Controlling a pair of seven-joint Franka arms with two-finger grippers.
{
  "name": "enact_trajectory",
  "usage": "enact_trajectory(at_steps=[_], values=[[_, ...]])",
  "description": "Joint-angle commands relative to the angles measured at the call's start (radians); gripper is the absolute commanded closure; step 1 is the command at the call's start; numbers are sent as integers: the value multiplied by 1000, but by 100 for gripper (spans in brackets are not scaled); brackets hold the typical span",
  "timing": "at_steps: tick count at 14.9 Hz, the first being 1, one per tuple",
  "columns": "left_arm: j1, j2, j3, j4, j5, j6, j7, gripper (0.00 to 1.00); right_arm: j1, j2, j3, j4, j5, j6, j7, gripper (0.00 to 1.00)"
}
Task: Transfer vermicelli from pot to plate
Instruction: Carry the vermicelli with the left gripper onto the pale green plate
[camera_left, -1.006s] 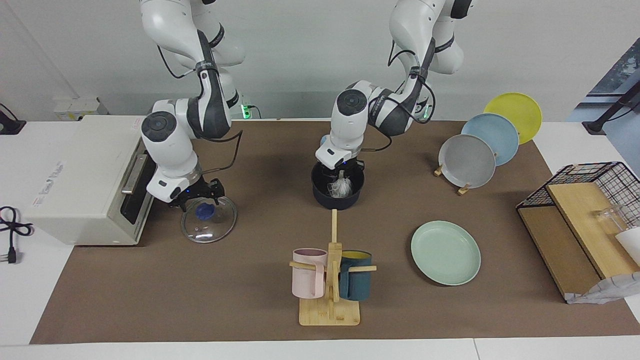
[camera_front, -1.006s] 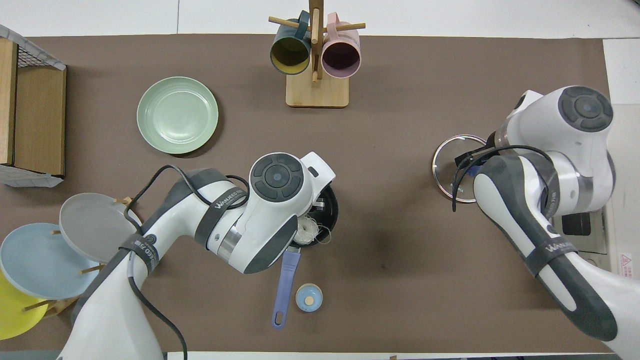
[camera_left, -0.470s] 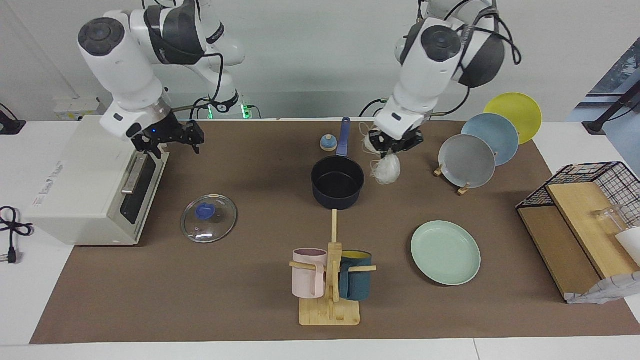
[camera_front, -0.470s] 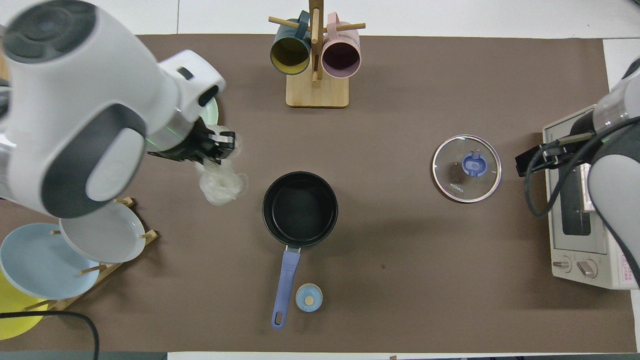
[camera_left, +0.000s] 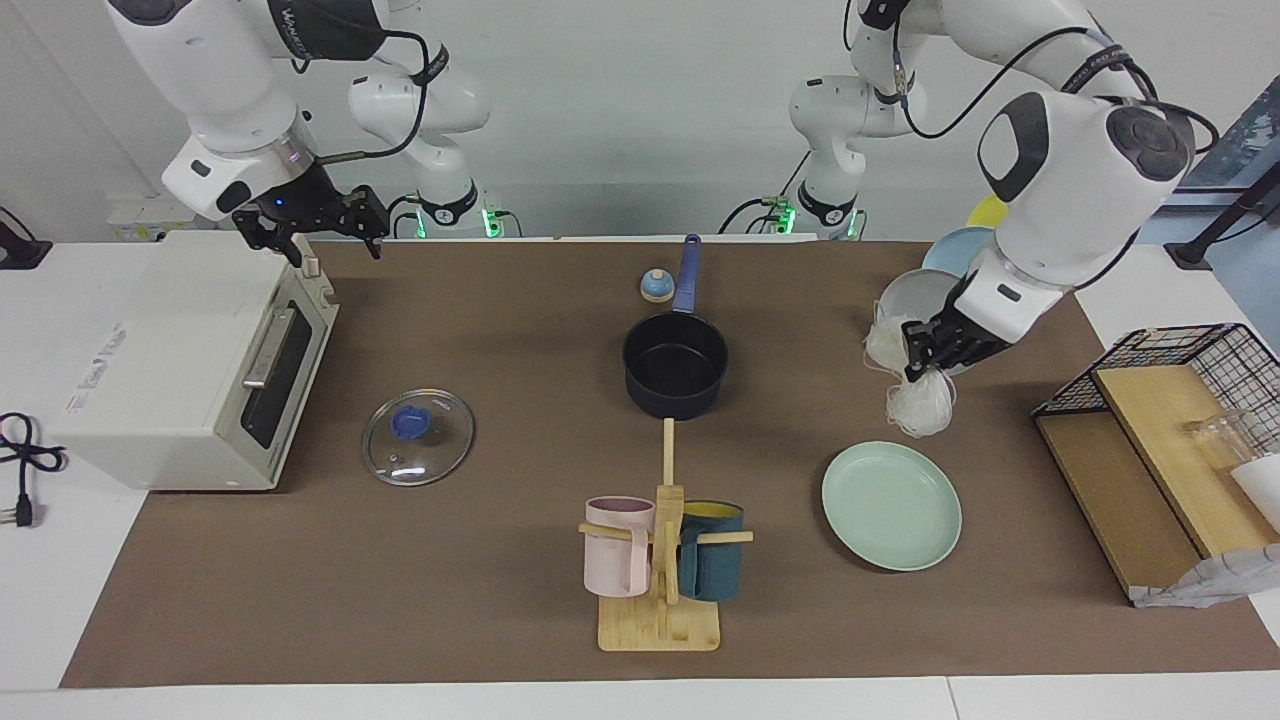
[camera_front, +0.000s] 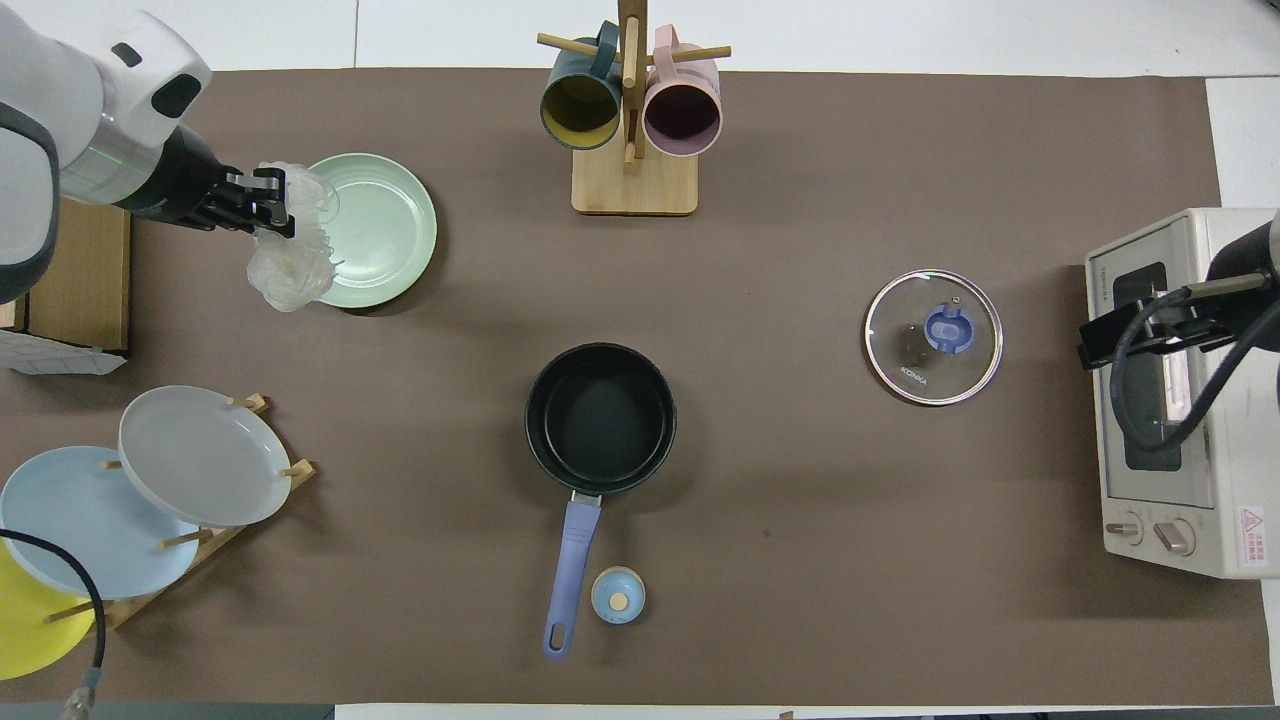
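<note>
**Noodles in the air, plate not yet reached**

Facing view, read from the frame's left edge across.

Upper left: the right gripper (camera_left: 310, 225) hangs over the white toaster oven (camera_left: 170, 360), carrying nothing; its black fingers look spread. This arm waits.

Left of centre: a round glass lid with a blue knob (camera_left: 418, 437) lies flat on the brown mat.

Centre: the small dark navy saucepan with the long blue handle (camera_left: 676, 365) sits with a bare black inside. Lower centre, a wooden mug stand (camera_left: 660, 570) carries a pink and a teal mug.

Right of centre: the round pale mint-green plate (camera_left: 891, 505) lies bare on the mat.

Upper right of the plate: the left gripper (camera_left: 925, 352) is clamped on the clump of thin whitish vermicelli (camera_left: 920, 405), which dangles in loose loops below the fingers. In the overhead view the clump (camera_front: 290, 270) shows at the upper left, overlapping the plate's edge (camera_front: 400, 215).

Judgement: the carry step is in hand, lift-out done. The next move calls for bringing the clump over the plate's middle, lowering until the strands rest inside the rim, then parting the fingers. Trailing loops may cling or spill over the rim.
</note>
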Motion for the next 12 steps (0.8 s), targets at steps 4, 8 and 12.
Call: enact_trajectory(at_steps=[4,8,12], values=[[10,125,-6,-122,37,269,123,100,-14,0,13,27,4,-20,39,0],[16,174,-6,-137,66,348,189,100,-17,-6,12,21,4,-25,46,0],[16,187,-6,-140,66,385,214,100,-14,-5,15,30,7,-25,72,0]])
